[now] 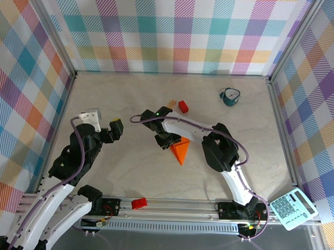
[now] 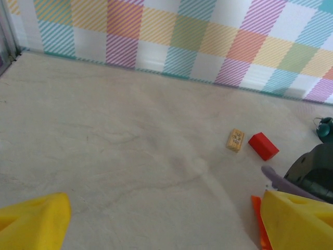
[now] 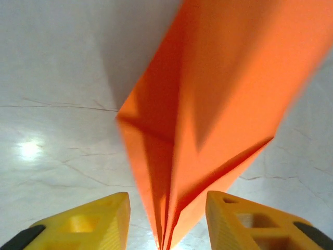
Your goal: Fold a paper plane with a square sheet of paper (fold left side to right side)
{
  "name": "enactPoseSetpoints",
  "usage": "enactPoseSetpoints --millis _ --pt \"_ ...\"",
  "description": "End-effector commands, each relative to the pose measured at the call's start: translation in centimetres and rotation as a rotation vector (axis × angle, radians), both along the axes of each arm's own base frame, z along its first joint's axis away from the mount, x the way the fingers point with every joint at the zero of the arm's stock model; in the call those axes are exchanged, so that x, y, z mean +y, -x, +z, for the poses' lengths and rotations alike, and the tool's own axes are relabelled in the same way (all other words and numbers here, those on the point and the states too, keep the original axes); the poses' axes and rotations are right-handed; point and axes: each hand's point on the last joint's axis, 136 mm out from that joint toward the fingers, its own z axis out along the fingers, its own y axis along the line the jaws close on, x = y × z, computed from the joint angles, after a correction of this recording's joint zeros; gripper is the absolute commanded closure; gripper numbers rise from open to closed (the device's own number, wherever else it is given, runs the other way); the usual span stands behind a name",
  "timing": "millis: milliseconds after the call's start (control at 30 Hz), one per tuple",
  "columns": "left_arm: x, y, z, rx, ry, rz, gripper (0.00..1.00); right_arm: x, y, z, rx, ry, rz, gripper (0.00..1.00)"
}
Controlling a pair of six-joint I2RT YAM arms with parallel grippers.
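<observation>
While one paper plane (image 1: 180,149) lies central, one tan block (image 1: 171,104) sits beyond.

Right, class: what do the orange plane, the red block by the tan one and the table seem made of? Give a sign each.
Plane: thin matte paper, shown by sharp creases and layered folds.
Red block: probably plastic; smooth, evenly coloured faces.
Table: pale sheet with faint marble-like veins, perhaps laminate or vinyl.

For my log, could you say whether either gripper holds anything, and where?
Nothing: the right gripper stands open astride the plane; the left gripper is open, empty.
</observation>
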Motion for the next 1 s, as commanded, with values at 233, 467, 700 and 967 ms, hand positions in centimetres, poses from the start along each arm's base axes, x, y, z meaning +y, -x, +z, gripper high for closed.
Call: enactPoseSetpoints --millis 233,467,700,967 --pt "-3.7 -1.4 -0.4 0.045 0.083 -0.154 0.07 -0.4 -0.9 5.7 -0.061 -0.424 -0.071 0.39" --pt "-7.2 -3.2 -2.5 0.120 0.162 -0.270 0.11 -2.9 -2.3 8.4 -0.151 -0.742 -0.192 0.26" --pt "-10.5 -4.4 -5.6 0.235 0.248 -0.374 0.20 -6.3 -2.9 8.7 -0.246 -0.902 -0.299 0.10" --pt "-14.2 -5.6 -9.7 0.381 0.364 -0.465 0.28 -8.7 -2.8 8.2 -0.320 -1.071 -0.396 0.01"
